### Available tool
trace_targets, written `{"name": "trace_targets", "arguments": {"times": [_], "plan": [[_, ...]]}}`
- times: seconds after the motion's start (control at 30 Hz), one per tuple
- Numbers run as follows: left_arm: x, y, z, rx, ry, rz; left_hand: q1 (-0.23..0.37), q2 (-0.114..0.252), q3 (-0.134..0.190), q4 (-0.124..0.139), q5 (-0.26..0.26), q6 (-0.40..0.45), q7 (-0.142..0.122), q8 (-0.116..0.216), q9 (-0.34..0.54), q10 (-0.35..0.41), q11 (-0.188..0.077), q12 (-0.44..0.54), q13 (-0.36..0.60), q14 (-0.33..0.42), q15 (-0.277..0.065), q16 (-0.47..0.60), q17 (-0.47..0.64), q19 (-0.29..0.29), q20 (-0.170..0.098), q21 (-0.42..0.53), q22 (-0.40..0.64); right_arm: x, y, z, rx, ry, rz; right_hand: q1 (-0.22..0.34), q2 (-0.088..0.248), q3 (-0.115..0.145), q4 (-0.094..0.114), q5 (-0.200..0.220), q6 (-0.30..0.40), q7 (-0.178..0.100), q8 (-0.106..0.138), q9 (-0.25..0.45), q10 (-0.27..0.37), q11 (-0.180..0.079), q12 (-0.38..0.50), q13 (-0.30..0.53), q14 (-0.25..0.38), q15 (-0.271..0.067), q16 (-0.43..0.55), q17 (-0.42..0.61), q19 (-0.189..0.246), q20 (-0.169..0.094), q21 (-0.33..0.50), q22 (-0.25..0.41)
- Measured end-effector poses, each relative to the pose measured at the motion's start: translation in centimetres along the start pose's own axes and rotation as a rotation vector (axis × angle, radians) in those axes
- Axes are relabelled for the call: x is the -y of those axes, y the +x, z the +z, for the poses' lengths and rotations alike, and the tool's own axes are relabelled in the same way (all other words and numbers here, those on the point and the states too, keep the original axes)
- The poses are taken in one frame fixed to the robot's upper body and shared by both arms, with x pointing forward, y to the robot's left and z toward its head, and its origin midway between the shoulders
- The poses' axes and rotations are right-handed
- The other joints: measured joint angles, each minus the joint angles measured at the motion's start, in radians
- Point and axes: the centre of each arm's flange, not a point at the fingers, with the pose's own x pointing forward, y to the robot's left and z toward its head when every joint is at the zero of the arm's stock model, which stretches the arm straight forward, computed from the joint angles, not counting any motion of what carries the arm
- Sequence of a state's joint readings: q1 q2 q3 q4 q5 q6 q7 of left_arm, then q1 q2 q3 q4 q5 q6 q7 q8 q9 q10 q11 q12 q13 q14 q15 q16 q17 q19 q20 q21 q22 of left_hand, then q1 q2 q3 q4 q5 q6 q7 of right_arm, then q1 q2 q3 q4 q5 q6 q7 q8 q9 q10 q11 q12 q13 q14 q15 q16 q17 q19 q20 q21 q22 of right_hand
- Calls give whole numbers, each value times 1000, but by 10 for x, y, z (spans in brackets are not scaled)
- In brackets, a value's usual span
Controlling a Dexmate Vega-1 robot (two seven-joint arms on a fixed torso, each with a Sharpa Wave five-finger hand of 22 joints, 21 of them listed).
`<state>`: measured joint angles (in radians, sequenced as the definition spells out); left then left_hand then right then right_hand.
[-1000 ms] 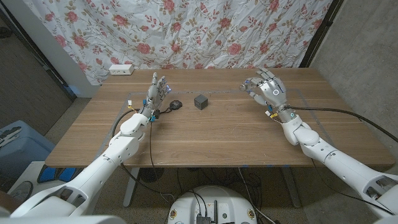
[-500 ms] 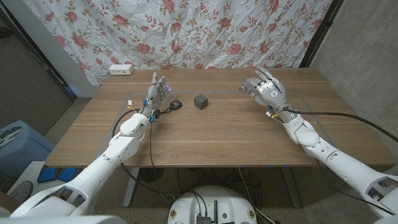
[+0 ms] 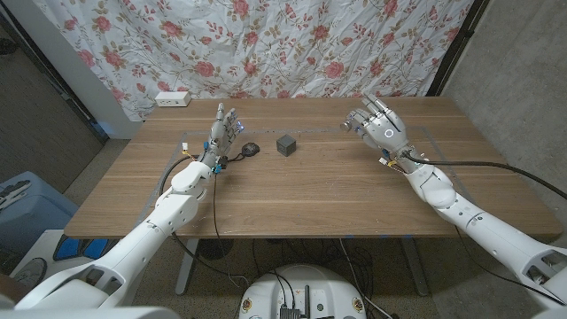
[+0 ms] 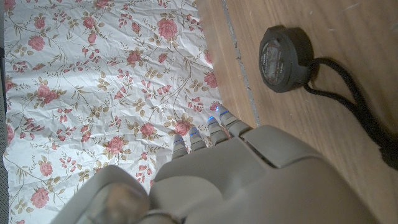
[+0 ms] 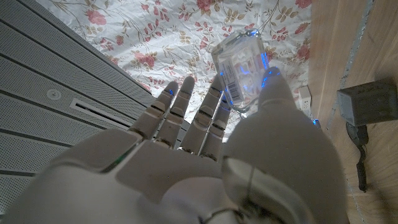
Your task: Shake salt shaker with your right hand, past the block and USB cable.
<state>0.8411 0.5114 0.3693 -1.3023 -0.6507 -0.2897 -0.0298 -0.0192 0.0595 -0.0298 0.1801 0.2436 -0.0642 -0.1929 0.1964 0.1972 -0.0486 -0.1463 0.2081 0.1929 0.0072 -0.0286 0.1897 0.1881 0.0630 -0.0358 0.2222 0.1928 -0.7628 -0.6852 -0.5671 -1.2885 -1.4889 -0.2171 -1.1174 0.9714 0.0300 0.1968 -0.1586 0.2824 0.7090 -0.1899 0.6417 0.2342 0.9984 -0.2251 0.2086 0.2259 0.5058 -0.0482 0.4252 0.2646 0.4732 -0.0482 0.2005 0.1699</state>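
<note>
My right hand (image 3: 381, 128) is raised over the table's right side and holds a clear glass salt shaker (image 3: 353, 124) between thumb and fingers. The right wrist view shows the shaker (image 5: 243, 70) tilted against the thumb of that hand (image 5: 205, 168). A dark grey block (image 3: 285, 144) sits at the table's middle, also in the right wrist view (image 5: 367, 102). A black USB cable with a round puck (image 3: 249, 148) lies left of the block. My left hand (image 3: 221, 131) stands upright beside the puck (image 4: 285, 50), fingers straight and apart, holding nothing.
A white power strip (image 3: 173, 98) lies at the table's back left corner. A floral curtain (image 3: 266, 44) hangs behind the table. Thin tape lines mark the wood (image 3: 425, 142). A blue bin (image 3: 22, 208) stands on the floor at the left.
My right hand with the shaker has turned a little at the wrist. The left hand, block and cable have not moved.
</note>
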Motion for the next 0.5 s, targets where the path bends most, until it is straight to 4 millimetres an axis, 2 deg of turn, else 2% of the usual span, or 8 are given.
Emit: {"name": "trace_targets", "arguments": {"times": [0.5], "plan": [[0, 0, 0, 0, 0, 0, 0, 0, 0, 0, 0, 0, 0, 0, 0, 0, 0, 0, 0, 0, 0, 0, 0, 0, 0, 0, 0, -1, 6, -10, 33, -78, -18, 1, -1, 4, -4, -4, 0, 0, 7, 0, -8, 0, -2, 5, 0, 0, 0, 3, 0, 0, 0, 0]]}}
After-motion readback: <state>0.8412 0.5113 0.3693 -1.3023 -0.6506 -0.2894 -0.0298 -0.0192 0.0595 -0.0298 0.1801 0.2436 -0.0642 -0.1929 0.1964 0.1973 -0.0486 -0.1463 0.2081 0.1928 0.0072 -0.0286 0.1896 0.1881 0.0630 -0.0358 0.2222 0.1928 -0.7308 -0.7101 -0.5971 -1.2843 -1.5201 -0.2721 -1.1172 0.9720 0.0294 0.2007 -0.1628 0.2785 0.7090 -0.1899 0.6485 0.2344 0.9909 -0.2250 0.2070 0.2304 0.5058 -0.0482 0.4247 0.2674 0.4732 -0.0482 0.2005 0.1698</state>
